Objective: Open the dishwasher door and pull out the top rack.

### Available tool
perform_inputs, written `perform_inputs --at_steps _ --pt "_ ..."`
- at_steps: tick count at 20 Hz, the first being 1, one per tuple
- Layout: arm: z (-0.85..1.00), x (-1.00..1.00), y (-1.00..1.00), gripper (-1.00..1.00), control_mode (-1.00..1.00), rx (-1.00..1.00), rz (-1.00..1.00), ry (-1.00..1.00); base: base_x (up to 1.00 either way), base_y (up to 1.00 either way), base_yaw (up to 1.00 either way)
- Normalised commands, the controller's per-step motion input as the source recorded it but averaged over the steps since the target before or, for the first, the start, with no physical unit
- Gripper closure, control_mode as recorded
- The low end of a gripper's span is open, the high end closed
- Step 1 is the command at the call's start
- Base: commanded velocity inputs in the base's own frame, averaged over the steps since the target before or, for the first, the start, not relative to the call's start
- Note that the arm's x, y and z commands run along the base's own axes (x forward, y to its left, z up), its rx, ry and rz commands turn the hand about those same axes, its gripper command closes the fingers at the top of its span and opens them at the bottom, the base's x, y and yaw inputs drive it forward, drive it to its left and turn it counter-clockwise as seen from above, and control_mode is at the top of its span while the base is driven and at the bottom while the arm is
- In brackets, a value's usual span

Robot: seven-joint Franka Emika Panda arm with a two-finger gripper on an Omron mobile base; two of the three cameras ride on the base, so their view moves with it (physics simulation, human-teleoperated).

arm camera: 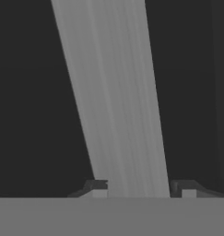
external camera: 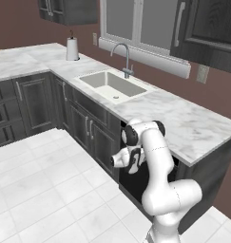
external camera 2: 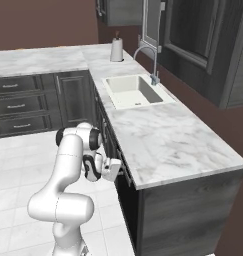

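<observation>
Dishwasher door (arm camera: 30, 115): black panel, shut. Handle (arm camera: 118, 101): silver-grey bar, between the jaws, one fingertip (arm camera: 97, 189) either side; grip unclear.

The arm (external camera: 159, 175) is glossy white, built of rounded tubular segments with dark joint rings. Near the centre of the left base view its wrist (external camera: 131, 159) bears black patches. Two small dark fingertips (arm camera: 97, 186) have pale pads.

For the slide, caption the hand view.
Gripper straddles the dishwasher door's silver bar handle, fingertips either side.
</observation>
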Motion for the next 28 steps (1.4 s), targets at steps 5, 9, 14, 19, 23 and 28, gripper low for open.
perform_inputs --at_steps 5,9,14,19,23,28 --pt "-0.40 -0.12 0.07 1.00 -1.00 0.13 0.02 0.06 0.00 0.00 0.00" --pt "-0.47 -0.27 0.25 1.00 -1.00 0.12 0.01 0.06 0.00 0.00 0.00" --pt "-0.58 -0.38 0.39 1.00 -1.00 0.10 0.01 0.06 0.00 0.00 0.00" --pt "-0.68 -0.42 0.50 1.00 -1.00 0.10 0.00 0.08 0.00 0.00 0.00" --pt "-0.81 -0.48 0.59 1.00 -1.00 0.09 0.00 0.08 0.00 0.00 0.00" --pt "-0.91 -0.54 0.65 1.00 -1.00 0.06 0.00 0.06 0.00 0.00 0.00"
